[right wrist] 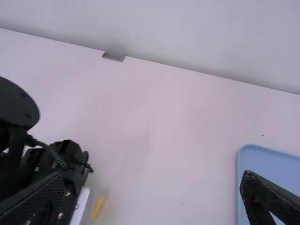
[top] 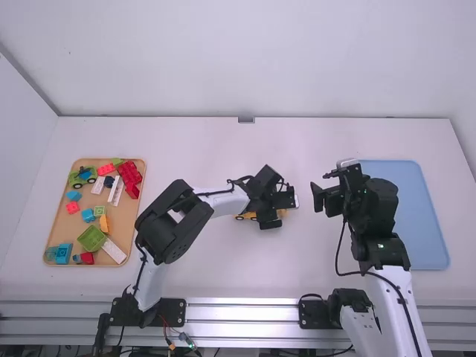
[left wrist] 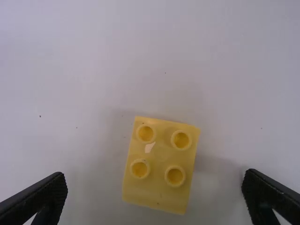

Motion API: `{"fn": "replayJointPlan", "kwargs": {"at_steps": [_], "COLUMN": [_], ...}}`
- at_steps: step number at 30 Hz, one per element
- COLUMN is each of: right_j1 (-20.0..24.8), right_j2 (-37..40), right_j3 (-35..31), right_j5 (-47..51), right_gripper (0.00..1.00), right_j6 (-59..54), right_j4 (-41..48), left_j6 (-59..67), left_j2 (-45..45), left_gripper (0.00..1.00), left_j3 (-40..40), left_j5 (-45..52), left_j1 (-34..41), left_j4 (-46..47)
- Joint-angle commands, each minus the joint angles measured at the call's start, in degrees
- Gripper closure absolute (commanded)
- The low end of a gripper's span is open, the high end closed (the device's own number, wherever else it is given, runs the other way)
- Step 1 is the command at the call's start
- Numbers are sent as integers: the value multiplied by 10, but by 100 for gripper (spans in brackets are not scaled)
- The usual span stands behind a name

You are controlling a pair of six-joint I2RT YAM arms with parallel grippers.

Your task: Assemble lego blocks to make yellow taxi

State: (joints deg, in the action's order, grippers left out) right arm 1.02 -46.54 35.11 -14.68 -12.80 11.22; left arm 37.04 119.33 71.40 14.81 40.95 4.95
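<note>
Yellow block on counter, build prob. unfinished; L hand wide open above, empty; R hand wide open, empty.

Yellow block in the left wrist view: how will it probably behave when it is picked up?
The yellow block looks like moulded plastic, so probably stiff and light. Its straight sides should resist rolling, though its smooth surface may slip.

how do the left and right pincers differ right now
The left pincer is over a four-stud yellow block; the right pincer is nearer the blue tray. The left pincer points steeply down, while the right pincer angles forward, towards the back wall. Both are black, two-fingered and open.
</note>
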Motion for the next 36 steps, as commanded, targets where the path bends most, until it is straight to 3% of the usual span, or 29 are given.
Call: {"fn": "replayJointPlan", "kwargs": {"at_steps": [1,5,9,14,22,30,36], "right_j1": [6,9,-19,-82,-195,-248,-250], "right_j2": [-14,-61,-128,-253,-478,-604,-662], "right_j3": [-4,54,122,211,342,361,361], "right_j5": [-3,-3,-4,3,118,145,145], "right_gripper": [1,1,1,1,2,1,1], "right_j6": [-23,-57,-115,-225,-351,-415,-415], "right_j4": [-10,59,122,212,344,366,325], "left_j6": [-15,-14,-58,-139,-226,-264,-272], "left_j2": [-55,-120,-170,-261,-440,-506,-506], "left_gripper": [1,1,1,1,1,1,1], "left_j3": [5,-14,-54,-158,-367,-468,-471], "left_j5": [31,129,146,149,155,89,85], "left_j1": [-24,-95,-169,-243,-337,-341,-341], "left_j4": [2,12,-18,-123,-335,-458,-458]}}
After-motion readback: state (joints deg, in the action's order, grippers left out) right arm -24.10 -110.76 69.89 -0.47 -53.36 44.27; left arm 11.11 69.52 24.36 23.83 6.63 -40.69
